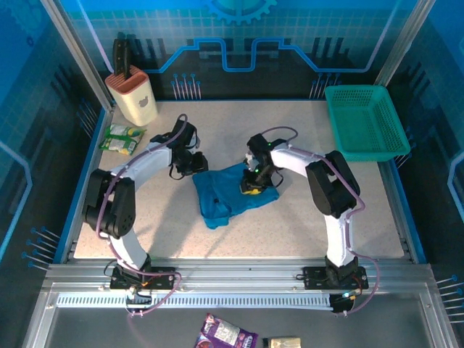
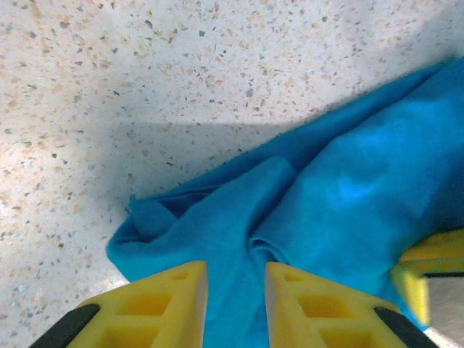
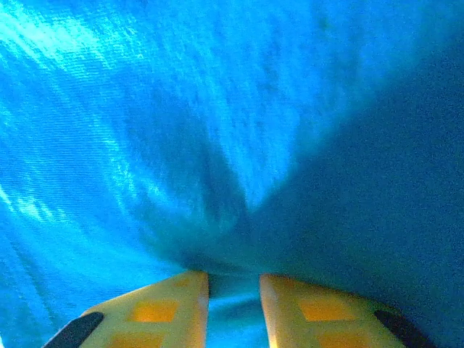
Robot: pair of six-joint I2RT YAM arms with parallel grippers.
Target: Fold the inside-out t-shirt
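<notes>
The inside-out t-shirt [image 1: 221, 196] lies crumpled in a blue heap in the middle of the table. My left gripper [image 1: 197, 164] is at the heap's upper left edge. In the left wrist view its yellow fingers [image 2: 235, 272] stand close together with the t-shirt [image 2: 348, 188] below them. My right gripper [image 1: 251, 185] is down on the heap's right part. In the right wrist view the t-shirt [image 3: 181, 130] bulges over the fingertips [image 3: 233, 279], its creases run towards them, and cloth sits between the fingers.
A teal-green mesh basket [image 1: 366, 119] stands at the back right. A cream and pink holder [image 1: 133, 94] with a dark tool stands at the back left, a green packet [image 1: 122, 138] beside it. Bare speckled table [image 1: 290, 225] lies in front of the shirt.
</notes>
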